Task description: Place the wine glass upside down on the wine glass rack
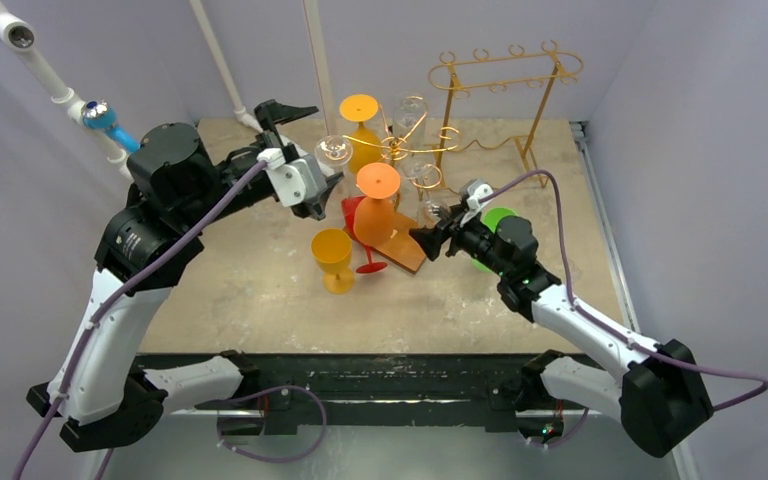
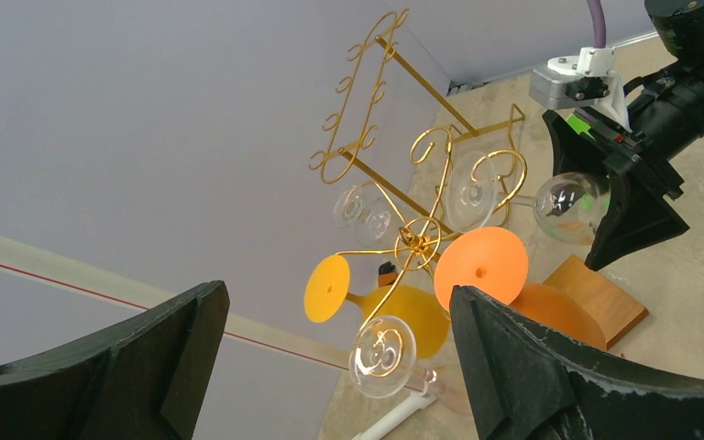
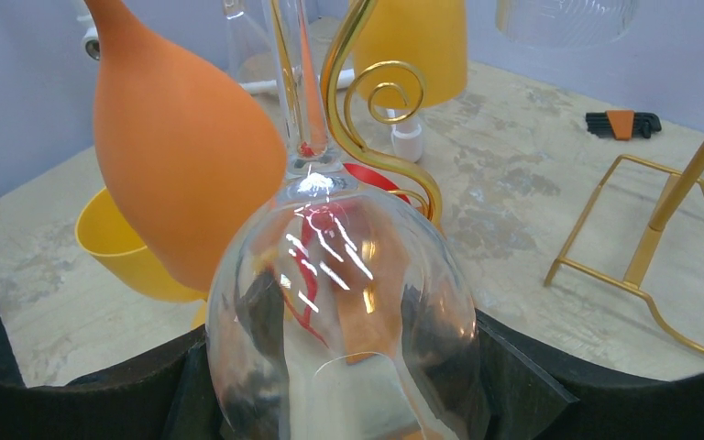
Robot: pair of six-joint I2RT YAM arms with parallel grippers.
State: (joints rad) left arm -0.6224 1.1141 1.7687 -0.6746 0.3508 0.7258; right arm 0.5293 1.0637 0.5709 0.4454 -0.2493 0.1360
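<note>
Inverted wine glass [image 3: 344, 302] beside rack [image 2: 419, 240], perhaps touching; taller stand [image 2: 422, 82] behind

- Clear wine glass [image 3: 339, 302]: transparent glass, glossy, with bright glints.
- Spiral wine glass rack [image 2: 417, 240]: thin gold metal wire, shiny.
- Rack base [image 1: 407, 252]: smooth brown wood.
- Orange goblet [image 1: 372, 222]: opaque, satin, looks like plastic.
- Surface [image 1: 250, 290]: beige, mottled, matt, rough.
- Left pincer [image 2: 335, 307]: matt black, slightly grainy.

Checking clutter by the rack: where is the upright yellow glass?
Top view: the yellow glass stands on the table left of centre, just left of the rack's wooden base and nearer the arms than the hanging orange glass.
</note>
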